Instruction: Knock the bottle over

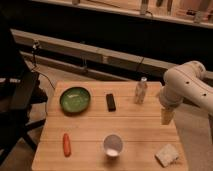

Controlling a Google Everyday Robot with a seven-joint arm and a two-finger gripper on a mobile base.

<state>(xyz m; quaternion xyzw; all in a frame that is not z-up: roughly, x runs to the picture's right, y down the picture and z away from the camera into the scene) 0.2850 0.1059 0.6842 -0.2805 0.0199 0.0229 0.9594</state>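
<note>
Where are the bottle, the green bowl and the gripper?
bottle (141, 92): camera view, middle of its clear body.
green bowl (75, 99): camera view, its bare inside.
gripper (166, 119): camera view, its tip, right of the bottle.

High camera looks down across table (130, 131), gripper (166, 118) at right.

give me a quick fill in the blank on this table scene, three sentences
1. The bottle stands ___ near the far edge of the table.
2. The black block lies between the bottle and the ___ bowl.
3. The gripper hangs apart from the bottle, on its ___ side in the picture.

Missing words: upright; green; right
</note>
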